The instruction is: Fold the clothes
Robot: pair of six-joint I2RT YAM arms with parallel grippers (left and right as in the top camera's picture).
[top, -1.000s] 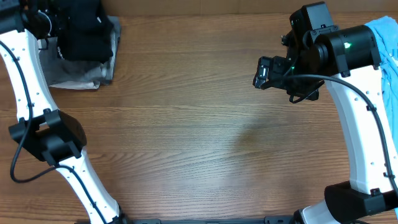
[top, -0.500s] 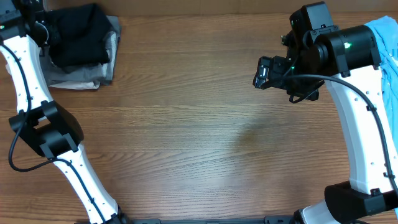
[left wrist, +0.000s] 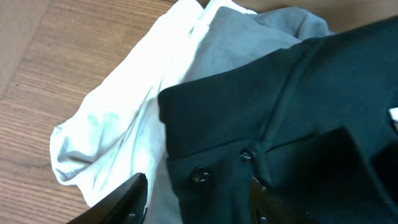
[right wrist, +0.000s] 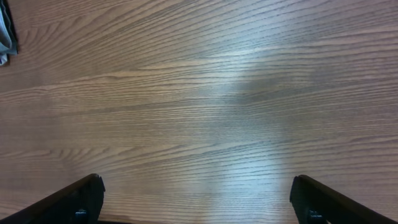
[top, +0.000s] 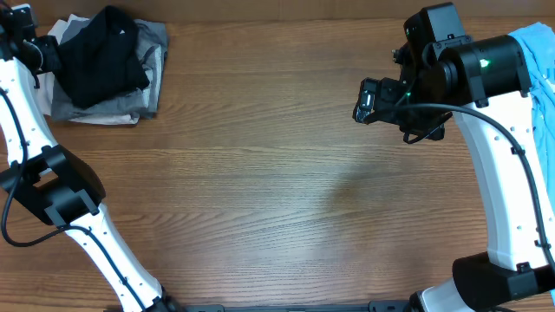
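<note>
The clothes lie in a pile at the table's far left corner. A black shirt [top: 104, 54] rests on top of a grey garment [top: 147, 82] and a white one [top: 62, 28]. My left gripper [top: 45, 57] sits at the pile's left edge. In the left wrist view the black shirt [left wrist: 292, 118] with small buttons covers the grey garment [left wrist: 242, 43] and the white one [left wrist: 118, 124]. The left gripper [left wrist: 198, 180] is open, its jaws apart over the shirt's buttoned edge. My right gripper [top: 368, 100] hangs open above bare wood, and nothing lies between its fingers [right wrist: 81, 199].
A light blue garment [top: 539, 78] lies at the far right edge, partly under the right arm. The wooden table [top: 260, 199] runs between the two arms. The left arm's lower link [top: 61, 191] stands near the front left.
My left gripper has pulled back leftward off the pile and opened. The black shirt it carried now lies spread on the grey and white garments. The right arm has not moved.
</note>
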